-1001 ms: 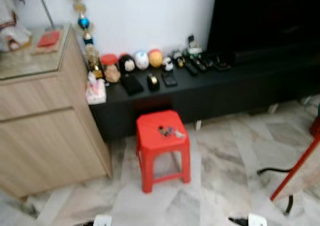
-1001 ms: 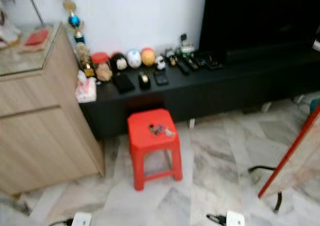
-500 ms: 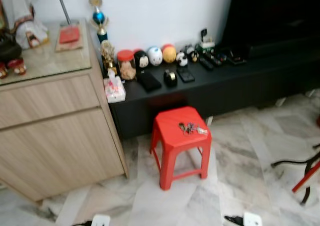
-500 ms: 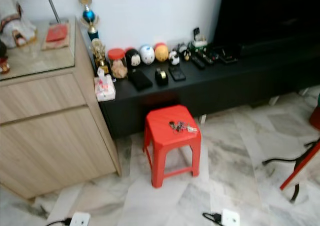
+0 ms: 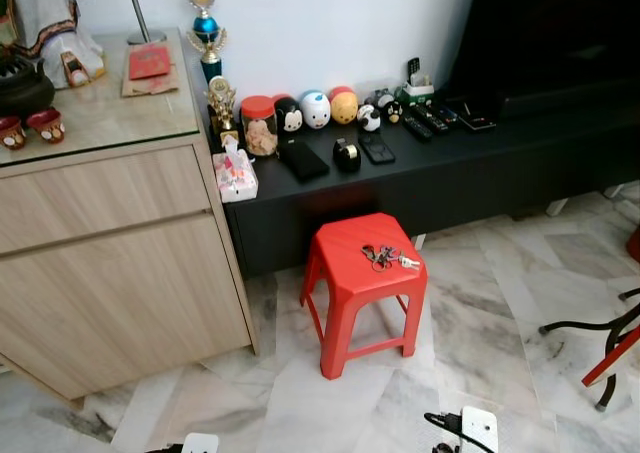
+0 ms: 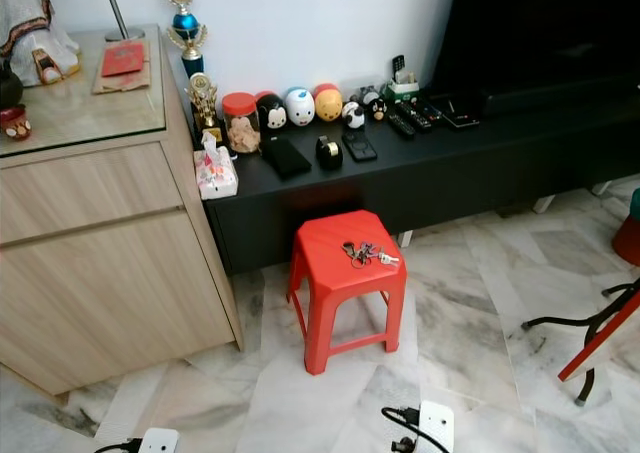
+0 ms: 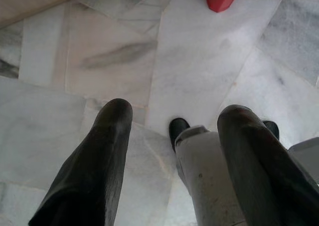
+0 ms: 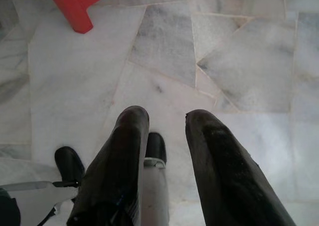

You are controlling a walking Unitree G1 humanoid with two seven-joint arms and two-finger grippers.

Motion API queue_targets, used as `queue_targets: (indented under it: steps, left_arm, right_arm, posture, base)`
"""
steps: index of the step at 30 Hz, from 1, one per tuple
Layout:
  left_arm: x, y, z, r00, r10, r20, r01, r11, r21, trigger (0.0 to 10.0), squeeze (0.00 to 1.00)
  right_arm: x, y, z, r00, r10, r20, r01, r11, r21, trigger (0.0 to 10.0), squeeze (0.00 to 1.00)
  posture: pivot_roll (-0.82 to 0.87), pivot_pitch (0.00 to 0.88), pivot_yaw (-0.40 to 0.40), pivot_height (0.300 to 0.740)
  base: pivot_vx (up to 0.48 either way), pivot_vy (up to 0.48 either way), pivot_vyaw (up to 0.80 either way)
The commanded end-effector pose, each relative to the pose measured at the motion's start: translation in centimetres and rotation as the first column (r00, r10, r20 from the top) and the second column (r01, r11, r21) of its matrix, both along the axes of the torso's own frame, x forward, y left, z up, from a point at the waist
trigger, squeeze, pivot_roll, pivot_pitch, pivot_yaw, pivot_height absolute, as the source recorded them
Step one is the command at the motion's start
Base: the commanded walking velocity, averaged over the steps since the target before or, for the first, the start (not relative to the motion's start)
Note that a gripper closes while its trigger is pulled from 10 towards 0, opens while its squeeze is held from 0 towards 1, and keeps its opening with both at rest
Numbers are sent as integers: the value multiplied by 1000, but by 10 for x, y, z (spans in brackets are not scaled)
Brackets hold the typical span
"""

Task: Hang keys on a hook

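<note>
Marble floor (image 5: pixel 500 303) with red stool (image 5: pixel 350 273) before the black console, keys (image 5: pixel 385 257) on its seat; left gripper (image 7: pixel 174 136) and right gripper (image 8: pixel 164 121) hang open, empty: walk closer, grasp keys from above.

Both grippers (image 7: pixel 172 121) (image 8: pixel 167 118) down, fingers apart.

home living room: tv console (image 5: pixel 440 168), wooden cabinet (image 5: pixel 110 253), marble floor (image 5: pixel 480 303).
</note>
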State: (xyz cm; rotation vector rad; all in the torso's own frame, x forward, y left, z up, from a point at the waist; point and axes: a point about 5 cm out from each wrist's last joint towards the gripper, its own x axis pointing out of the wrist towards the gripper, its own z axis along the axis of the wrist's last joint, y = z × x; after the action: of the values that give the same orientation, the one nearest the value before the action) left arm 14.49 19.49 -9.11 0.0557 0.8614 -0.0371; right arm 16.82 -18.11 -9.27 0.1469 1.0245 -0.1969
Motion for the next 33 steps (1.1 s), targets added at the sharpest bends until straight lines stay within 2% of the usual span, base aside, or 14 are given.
queue_targets:
  steps: [1,4,7,9,23,33]
  left_arm:
    - [0,-1,0,1000,-13,-2,13,1000,2,10000,0]
    - [0,-1,0,1000,-14,-3,14,1000,4,10000,0]
    - [-1,-1,0,1000,-18,-4,18,1000,3,10000,0]
    - [-1,-1,0,1000,-21,-3,21,1000,4,10000,0]
    - [0,-1,0,1000,-22,0,22,1000,1,10000,0]
    - [1,-1,0,1000,-17,-2,17,1000,1,10000,0]
  right_arm:
    - [5,0,2,1000,25,13,-25,1000,-13,10000,0]
    - [9,1,4,999,38,27,-37,999,-18,10000,0]
    - [-11,-8,-3,999,33,5,-33,999,-26,10000,0]
    - [-15,-11,-4,1000,25,2,-24,999,-24,10000,0]
    - [-22,-27,-4,1000,3,-8,-3,999,-34,10000,0]
    - [-20,-26,-4,1000,9,-9,-9,999,-32,10000,0]
  posture:
    - [13,0,-32,740]
    - [14,0,-32,740]
    - [14,0,-32,740]
    - [14,0,-31,740]
    - [14,0,-34,740]
    - [15,0,-35,740]
  base:
    - [304,0,0]
    - [321,0,148]
    - [329,0,537]
    - [336,0,269]
    - [339,0,0]
    - [340,0,0]
